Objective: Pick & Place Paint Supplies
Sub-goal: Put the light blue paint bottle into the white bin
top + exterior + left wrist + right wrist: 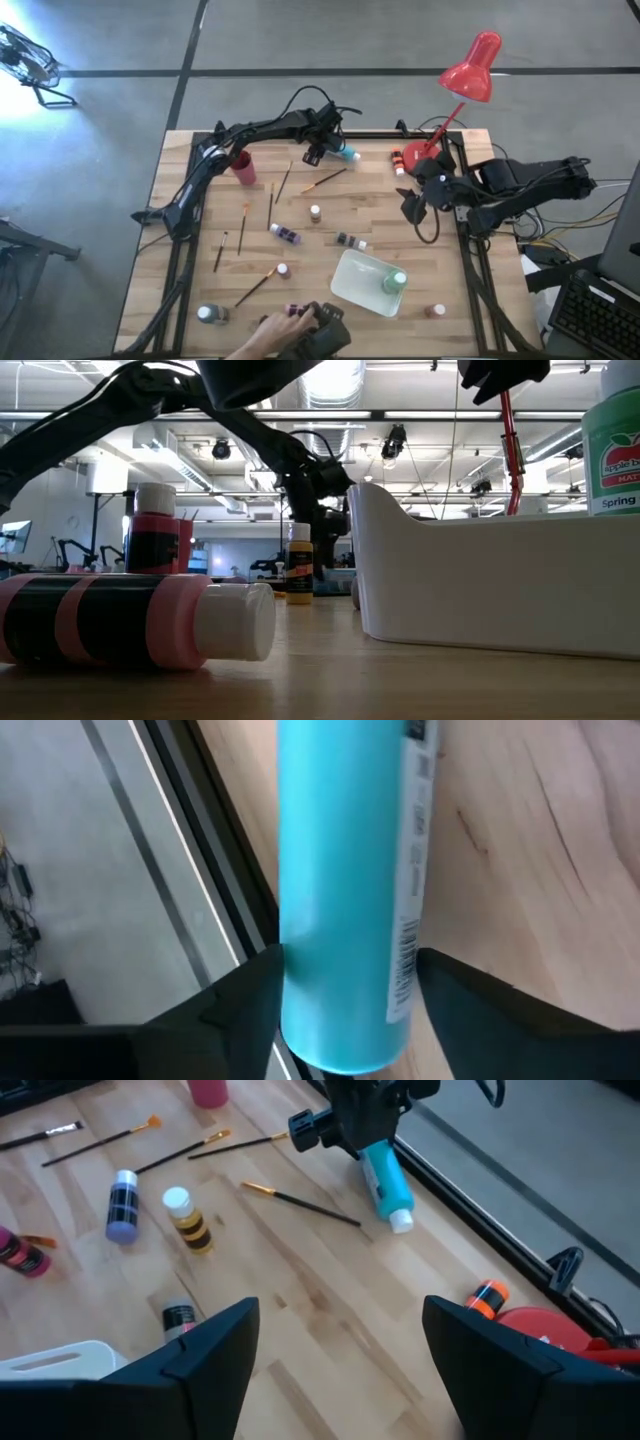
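Left end effector (320, 150) sits at the far edge of the surface (300, 225) with its fingers spread either side of the teal bottle (343, 152) (lying flat, not clamped), right end effector (414, 205) hanging open near the red lamp (462, 80).

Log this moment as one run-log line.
left end effector: around lying teal bottle, far edge | right end effector: open, empty, above table | white tray: one green bottle
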